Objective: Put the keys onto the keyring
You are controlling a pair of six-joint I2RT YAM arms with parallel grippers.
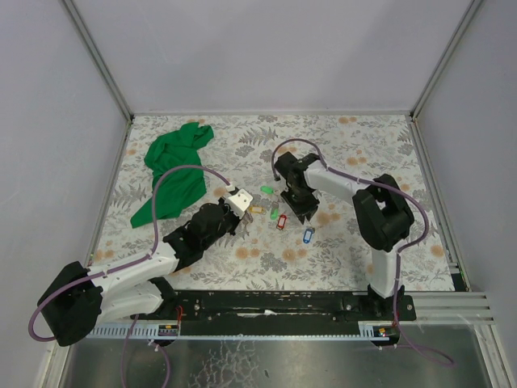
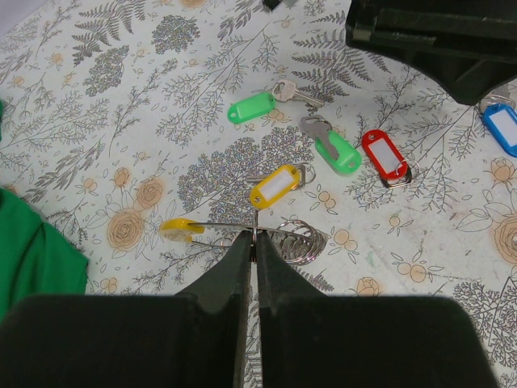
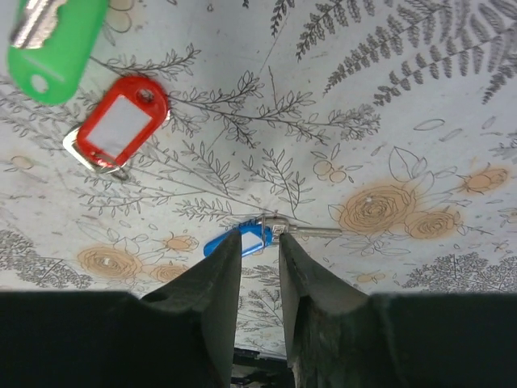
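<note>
Right now the keyring lies near the middle of the desk, at the tip of the left arm. Its thin wire is pinched between the left fingers, which are pressed together on it with no gap showing. From the left wrist the ring appears almost edge-on. The wire runs across at the fingertips, with coiled loops on their 3 o'clock side. A yellow tag lies against the wire at the 9 o'clock end; I cannot tell whether it is threaded on.

The loose keys lie beyond the ring in that view:
- A second yellow tag is just past the fingertips at 12 o'clock.
- A green tag with its key is at 1 o'clock.
- Another green tag with a key is farther out at 12 o'clock.
- A red tag is at 2 o'clock.
- A blue tag is at the frame's right edge.

The right fingers stand slightly apart and grip nothing. Their tips are low over the blue tag, whose small key points toward 3 o'clock. Whether they touch the tag I cannot tell.

In the top view a crumpled green cloth lies well apart, at 10 o'clock from the keys.
</note>
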